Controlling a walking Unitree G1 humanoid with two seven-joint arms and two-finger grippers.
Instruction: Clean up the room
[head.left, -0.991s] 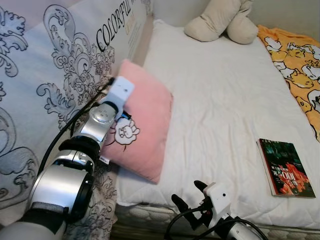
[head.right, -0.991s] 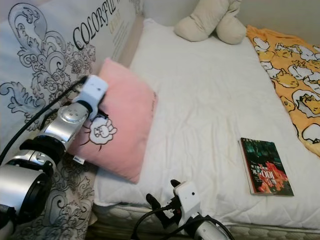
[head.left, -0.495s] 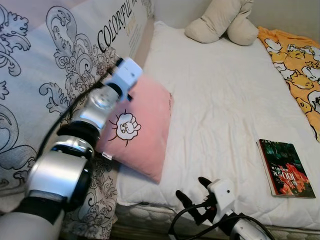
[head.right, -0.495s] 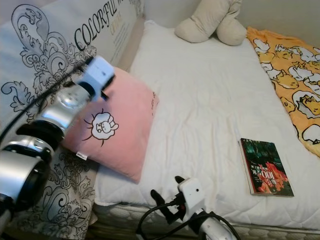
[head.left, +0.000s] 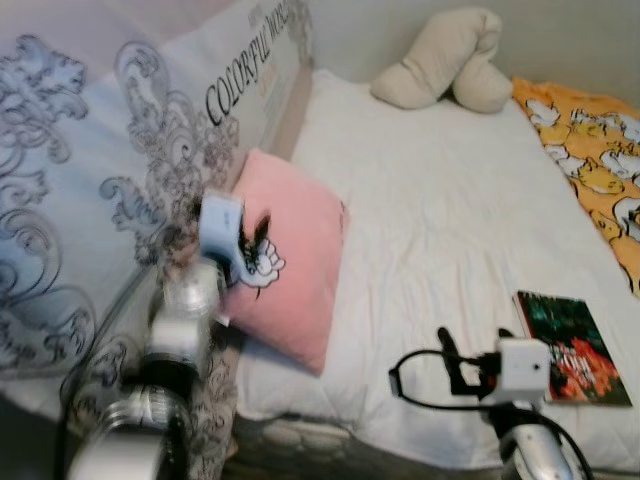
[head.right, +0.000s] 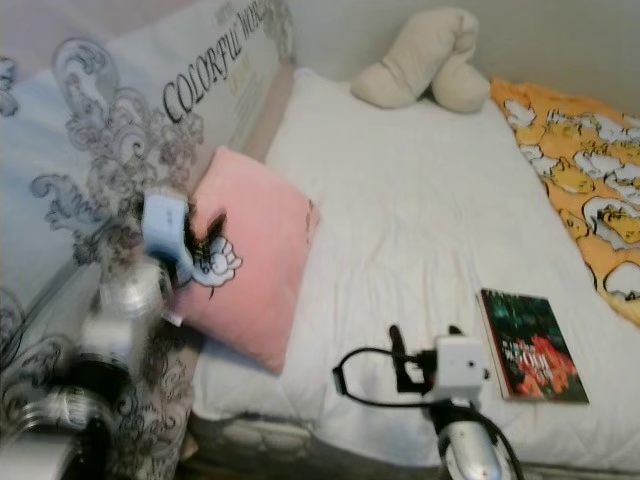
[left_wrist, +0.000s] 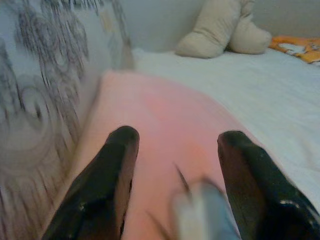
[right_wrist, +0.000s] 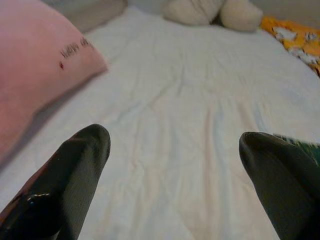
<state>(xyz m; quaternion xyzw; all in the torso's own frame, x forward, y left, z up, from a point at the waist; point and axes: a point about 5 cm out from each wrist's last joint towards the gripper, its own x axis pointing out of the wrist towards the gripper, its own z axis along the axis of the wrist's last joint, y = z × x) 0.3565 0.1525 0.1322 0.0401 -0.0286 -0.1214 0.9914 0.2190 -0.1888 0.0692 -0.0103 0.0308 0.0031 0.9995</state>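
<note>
Pillow, pink square fabric w/ cartoon print (head.left: 285, 265), now propped against bed's patterned side panel (head.left: 120, 180) at 9 o'clock. Left end effector (left_wrist: 175, 150) released, hovering over the pillow. Right end effector (right_wrist: 175, 145) spread, approaching dark-covered book (head.left: 565, 345) at 4 o'clock; likely next.

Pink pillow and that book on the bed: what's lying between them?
Only bare white sheet lies between the pink pillow and the book, seen in both eye views.

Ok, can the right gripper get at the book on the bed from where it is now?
Probably yes. The right gripper hangs open over the white mattress, just left of the book, which lies flat near the bed's front edge with only bare sheet between them.
</note>
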